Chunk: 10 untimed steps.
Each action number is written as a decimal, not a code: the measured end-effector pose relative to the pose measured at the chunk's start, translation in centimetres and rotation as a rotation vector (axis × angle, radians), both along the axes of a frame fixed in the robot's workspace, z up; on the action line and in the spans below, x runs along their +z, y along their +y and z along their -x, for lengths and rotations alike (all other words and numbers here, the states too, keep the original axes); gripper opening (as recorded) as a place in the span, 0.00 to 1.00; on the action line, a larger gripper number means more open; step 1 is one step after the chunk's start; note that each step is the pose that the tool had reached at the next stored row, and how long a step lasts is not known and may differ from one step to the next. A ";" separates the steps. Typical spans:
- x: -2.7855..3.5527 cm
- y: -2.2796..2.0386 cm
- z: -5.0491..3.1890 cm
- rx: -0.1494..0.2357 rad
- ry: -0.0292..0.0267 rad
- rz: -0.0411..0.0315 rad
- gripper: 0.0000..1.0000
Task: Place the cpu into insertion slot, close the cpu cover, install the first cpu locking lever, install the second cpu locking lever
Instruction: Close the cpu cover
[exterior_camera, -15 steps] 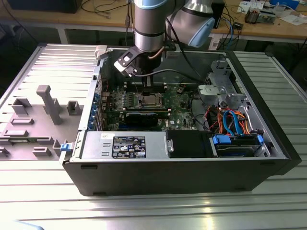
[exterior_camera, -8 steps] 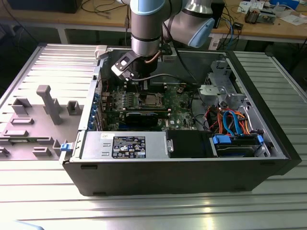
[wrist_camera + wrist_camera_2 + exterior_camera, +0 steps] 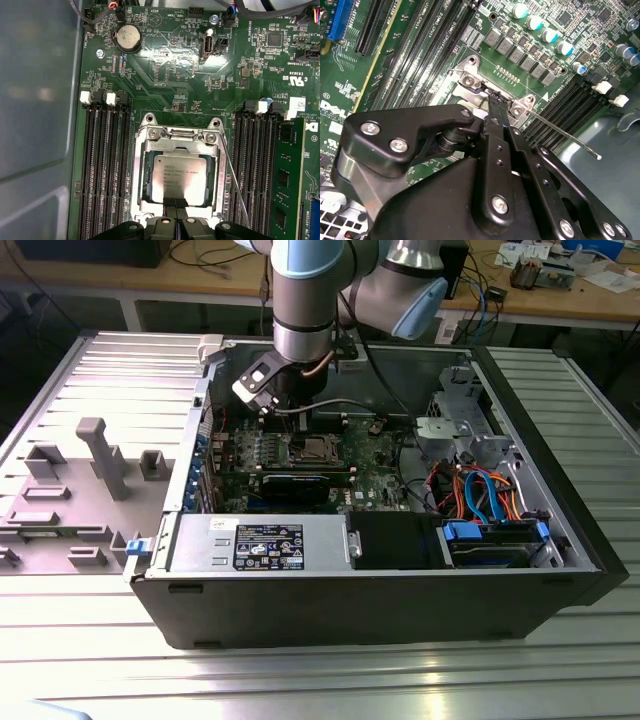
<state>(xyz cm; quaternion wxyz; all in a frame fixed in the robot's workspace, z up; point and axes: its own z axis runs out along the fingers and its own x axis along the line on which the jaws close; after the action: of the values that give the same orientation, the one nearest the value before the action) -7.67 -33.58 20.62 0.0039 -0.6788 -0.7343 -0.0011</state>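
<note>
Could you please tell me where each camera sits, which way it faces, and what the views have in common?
Exterior view: off the arm, looking down into the open computer case; the arm shows.
First wrist view: on the arm, squarely facing the cpu and cpu cover; end effector tips show.
Second wrist view: on the arm, slanting along the end effector.
Shared: both wrist views show the locking lever.

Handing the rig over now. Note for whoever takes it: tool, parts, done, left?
The tool is shut, tips at the edge of the thin square silvery metal cpu cover.
Small flat square silver-topped cpu: seated in the square metal-rimmed insertion slot.
Cover: down, cpu showing through its window.
Done: cpu placed, cover closed.
Left: both levers. One thin wire lever stands off beside the slot, unlatched; the other I cannot tell.
</note>
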 end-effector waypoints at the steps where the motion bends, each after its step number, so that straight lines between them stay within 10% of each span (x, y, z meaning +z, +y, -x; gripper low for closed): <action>1: 0.00 0.00 0.00 0.000 -0.0002 -0.0003 0.11; 10: 0.41 0.03 -1.85 0.000 -0.0002 0.0026 0.11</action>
<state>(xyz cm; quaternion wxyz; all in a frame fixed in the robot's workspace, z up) -5.81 -33.55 21.03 0.0029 -0.6788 -0.7343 -0.0002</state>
